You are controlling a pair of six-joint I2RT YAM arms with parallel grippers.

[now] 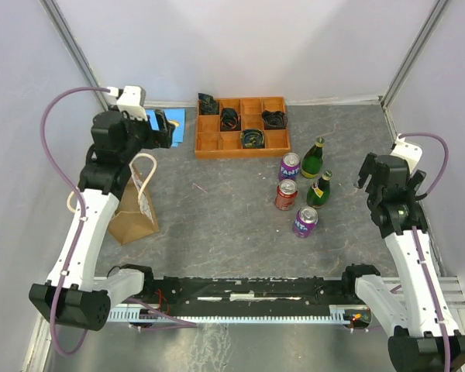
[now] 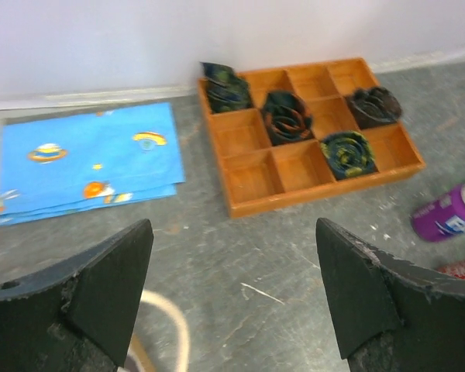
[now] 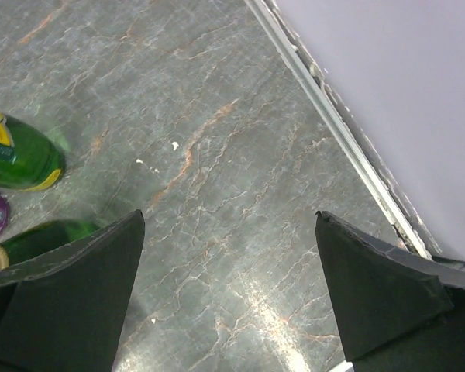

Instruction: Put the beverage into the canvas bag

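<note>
Tan canvas bag [image 1: 132, 217] upright at left, well apart from upright cans [image 1: 286, 194] and green bottles [image 1: 313, 159]

canvas bag [image 1: 132, 217]: matt cloth | tray [image 2: 248, 178]: smooth wood | table [image 3: 240, 194]: glossy, stone-look

High view from the near side, left wrist facing the shared wooden tray [image 1: 208, 142] [image 2: 252, 174], right wrist well above tabletop [image 3: 240, 194]

Left wrist view: purple can [image 2: 449, 215] runs off the right edge, red can [image 2: 463, 269] is just a sliver, bag handle [image 2: 170, 322] only a loop. Right wrist: green bottle [image 3: 19, 155] clipped at left. From above, left arm [image 1: 112, 139] hides much of the cloth [image 1: 176, 124].
</note>
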